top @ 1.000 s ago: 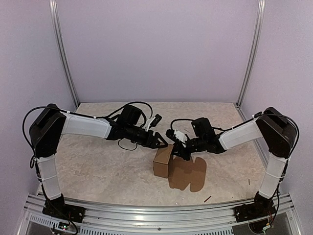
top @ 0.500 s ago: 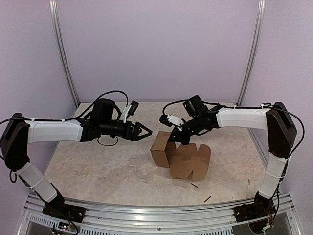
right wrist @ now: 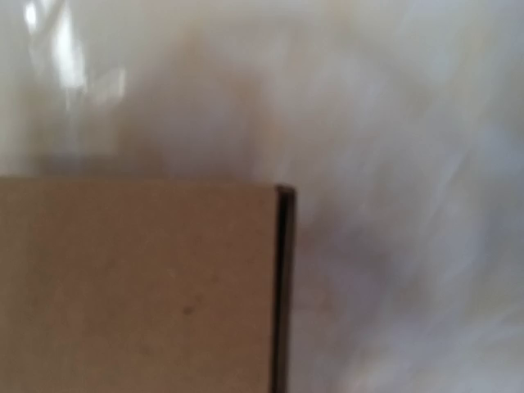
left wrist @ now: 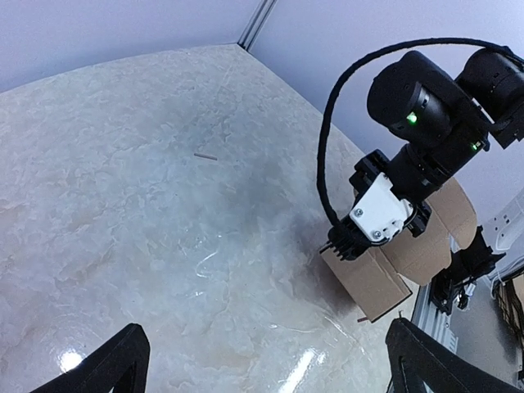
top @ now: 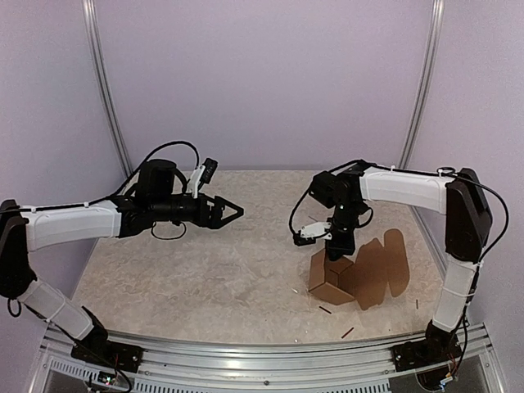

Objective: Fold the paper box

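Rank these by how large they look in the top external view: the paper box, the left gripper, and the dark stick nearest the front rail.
1. paper box, counting its spread flaps
2. left gripper, raised above the table so it may look slightly bigger, yet plainly smaller than the box
3. dark stick, a thin sliver

Right gripper atop paper box, flaps fanned right — left side open

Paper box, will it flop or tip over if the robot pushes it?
Probably light and bendy: the paper box is thin brown card, its flaps sticking out unfolded. It might slide or tip easily, since the smooth table looks shiny.
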